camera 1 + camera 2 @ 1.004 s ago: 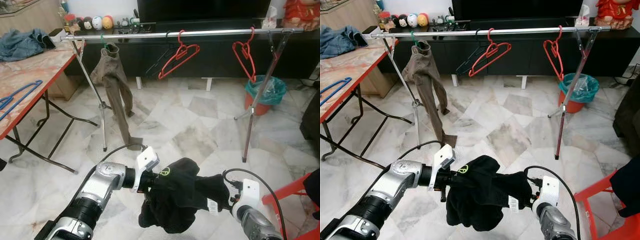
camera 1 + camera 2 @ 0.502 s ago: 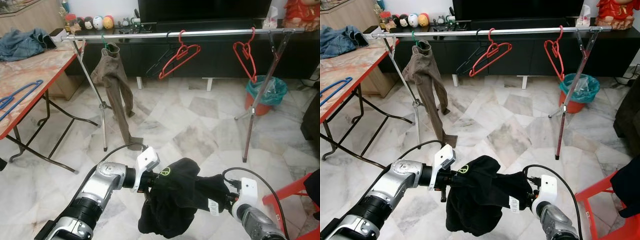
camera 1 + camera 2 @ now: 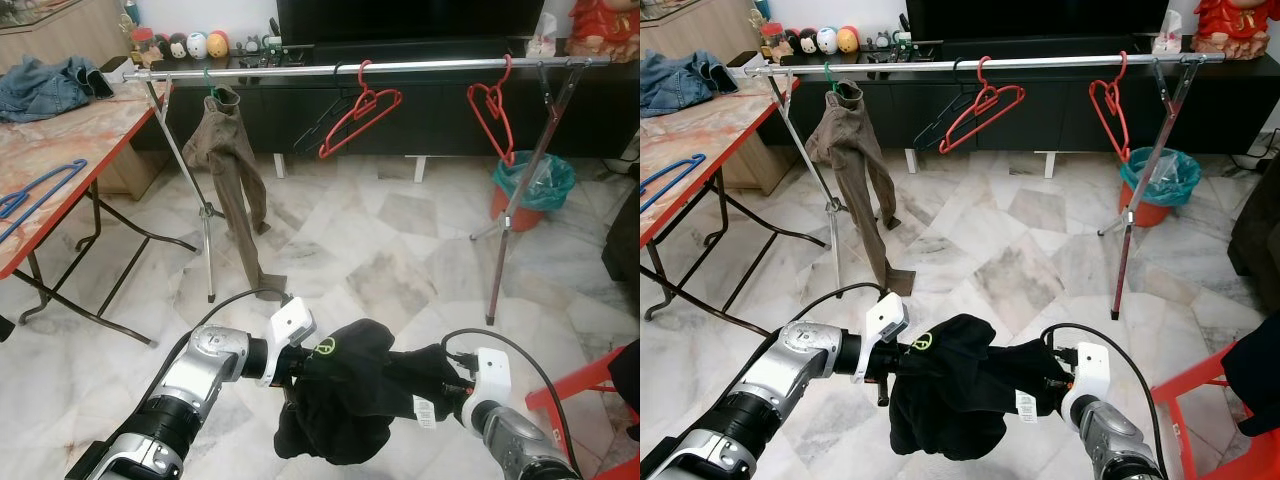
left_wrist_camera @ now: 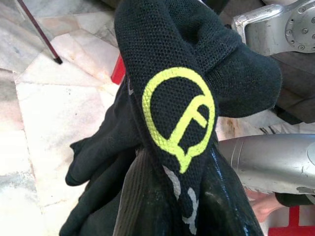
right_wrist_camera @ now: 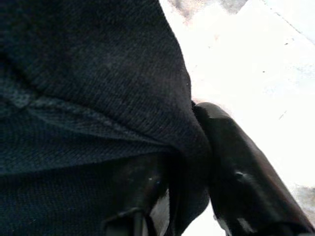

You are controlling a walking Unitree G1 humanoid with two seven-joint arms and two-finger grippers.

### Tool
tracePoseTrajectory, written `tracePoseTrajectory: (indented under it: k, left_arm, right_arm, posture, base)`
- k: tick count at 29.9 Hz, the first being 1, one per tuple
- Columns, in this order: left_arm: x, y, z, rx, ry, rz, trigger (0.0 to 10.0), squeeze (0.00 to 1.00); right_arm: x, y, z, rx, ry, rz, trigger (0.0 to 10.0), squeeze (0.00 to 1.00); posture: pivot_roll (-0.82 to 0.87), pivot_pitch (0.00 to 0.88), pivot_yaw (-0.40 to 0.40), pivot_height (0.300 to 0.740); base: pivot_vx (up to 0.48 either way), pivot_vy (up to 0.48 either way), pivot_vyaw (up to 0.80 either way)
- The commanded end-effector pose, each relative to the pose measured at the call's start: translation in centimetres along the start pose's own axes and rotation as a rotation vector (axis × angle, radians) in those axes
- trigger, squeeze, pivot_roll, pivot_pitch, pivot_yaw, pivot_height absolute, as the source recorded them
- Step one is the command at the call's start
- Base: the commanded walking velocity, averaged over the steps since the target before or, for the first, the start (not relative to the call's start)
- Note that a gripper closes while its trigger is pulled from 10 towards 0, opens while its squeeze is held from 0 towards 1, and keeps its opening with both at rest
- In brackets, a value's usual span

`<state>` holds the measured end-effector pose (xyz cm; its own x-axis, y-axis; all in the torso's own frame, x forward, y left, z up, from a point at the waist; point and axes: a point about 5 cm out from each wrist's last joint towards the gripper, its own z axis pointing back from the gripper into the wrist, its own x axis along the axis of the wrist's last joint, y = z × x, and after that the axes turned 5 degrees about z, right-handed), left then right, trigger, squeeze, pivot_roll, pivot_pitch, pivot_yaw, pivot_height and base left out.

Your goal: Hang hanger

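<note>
A black garment (image 3: pixel 350 395) with a yellow round logo (image 4: pixel 179 115) hangs bunched low in front of me, above the marble floor. My left gripper (image 3: pixel 298 368) is shut on its left end, the cloth draped over the fingers (image 4: pixel 229 199). On the garment's right end my right gripper (image 3: pixel 445 398) is shut, cloth pinched between its fingers (image 5: pixel 236 172). Ahead, across the room, stands a metal clothes rail (image 3: pixel 420 67). It carries two red hangers (image 3: pixel 358 108) (image 3: pixel 490 108) and brown trousers (image 3: pixel 232 170) on a green hanger.
A marble-topped folding table (image 3: pixel 70 140) stands at the left with a blue hanger (image 3: pixel 40 185) and denim clothes (image 3: pixel 40 85). A bin with a teal bag (image 3: pixel 530 190) sits behind the rail's right leg. Red stool (image 3: pixel 590 385) at my right.
Both grippers keep hold of the black garment. The right wrist has risen slightly and drawn a little closer to the left one.
</note>
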<state>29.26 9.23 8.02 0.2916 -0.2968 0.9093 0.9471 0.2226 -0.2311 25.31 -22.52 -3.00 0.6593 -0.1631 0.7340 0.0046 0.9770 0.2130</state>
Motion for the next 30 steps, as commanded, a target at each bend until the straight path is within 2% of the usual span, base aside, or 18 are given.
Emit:
tracePoseTrajectory:
  k: [1,5,6,7,24,30]
  left_arm:
    - [-0.01,0.4,0.69,0.019,0.014,-0.017,10.0,0.0]
    - [-0.05,0.64,0.71,0.044,0.014,-0.027,10.0,0.0]
    - [-0.03,0.62,0.7,0.043,0.003,-0.02,10.0,0.13]
    - [-0.04,0.62,0.7,0.042,0.0,-0.014,10.0,1.0]
    - [-0.35,0.78,0.7,0.049,-0.007,0.003,10.0,1.0]
    - [-0.7,0.79,0.62,0.059,-0.002,0.009,10.0,1.0]
  right_arm:
    - [0.24,-0.81,0.27,-0.03,0.005,0.009,0.0,0.0]
    - [0.35,-0.79,0.24,-0.028,0.002,0.009,0.0,0.0]
    - [0.38,-0.78,0.24,-0.026,0.001,0.008,0.0,0.0]
    - [0.4,-0.78,0.23,-0.025,0.001,0.008,0.0,0.0]
    - [0.53,-1.01,0.32,-0.024,0.002,0.02,0.0,0.0]
    - [0.58,-1.17,0.38,-0.025,0.026,0.093,0.0,0.0]
  posture:
    - [-0.01,0.032,0.092,0.74]
    - [-0.01,0.033,0.093,0.74]
    - [-0.01,0.034,0.093,0.74]
    - [-0.01,0.034,0.093,0.74]
    - [-0.01,0.034,0.094,0.74]
    - [-0.02,0.034,0.091,0.74]
  base:
    - [0.0,0.0,0.0]
    - [0.0,0.0,0.0]
    - [0.0,0.0,0.0]
    - [0.0,0.0,0.0]
    - [0.0,0.0,0.0]
    - [0.0,0.0,0.0]
